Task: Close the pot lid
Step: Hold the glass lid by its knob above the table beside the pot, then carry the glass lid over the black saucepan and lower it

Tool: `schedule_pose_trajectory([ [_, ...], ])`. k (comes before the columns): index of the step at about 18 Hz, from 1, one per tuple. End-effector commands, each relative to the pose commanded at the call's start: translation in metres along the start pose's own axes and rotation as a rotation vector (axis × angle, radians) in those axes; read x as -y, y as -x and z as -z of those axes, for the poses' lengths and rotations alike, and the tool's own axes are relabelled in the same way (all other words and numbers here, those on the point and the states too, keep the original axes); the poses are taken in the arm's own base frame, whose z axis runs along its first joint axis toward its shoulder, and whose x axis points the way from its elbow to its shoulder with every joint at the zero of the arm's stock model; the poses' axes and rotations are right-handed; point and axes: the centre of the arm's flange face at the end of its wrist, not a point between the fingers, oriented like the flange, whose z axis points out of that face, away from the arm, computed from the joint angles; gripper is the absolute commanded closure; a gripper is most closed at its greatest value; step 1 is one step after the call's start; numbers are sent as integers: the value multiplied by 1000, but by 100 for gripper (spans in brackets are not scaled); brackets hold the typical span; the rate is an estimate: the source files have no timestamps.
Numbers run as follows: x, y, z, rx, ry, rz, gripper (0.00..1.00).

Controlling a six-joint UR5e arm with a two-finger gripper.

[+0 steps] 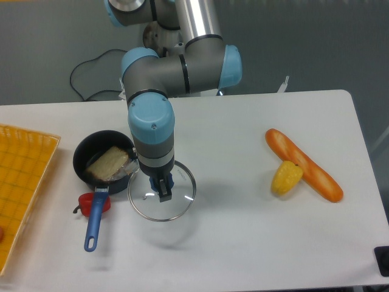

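On the white desk (243, 243), we see the pincer (164, 193) pinching the glass lid (182, 201) just beside the uncovered black pot (91, 152).

Gripper (164, 190) sits over the lid (161, 193) centre, so the knob is hidden and jaw state can't be read. Wrist covers the pot (103, 159) rim at 3 o'clock. Pot handle (95, 220) overlaps the red item (95, 204), too small to identify. Yellow tray (21, 188) cut off at frame left. Dark object (383, 260) clipped at the frame's 4 o'clock corner.
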Motion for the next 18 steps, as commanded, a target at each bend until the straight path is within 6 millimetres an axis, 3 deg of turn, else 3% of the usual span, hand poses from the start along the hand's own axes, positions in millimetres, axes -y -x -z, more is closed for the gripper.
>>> schedule_pose_trajectory([
  [11,1,-1,-5,-8,13,-1,37],
  [18,30,-14,-7,-14,95,-58,37],
])
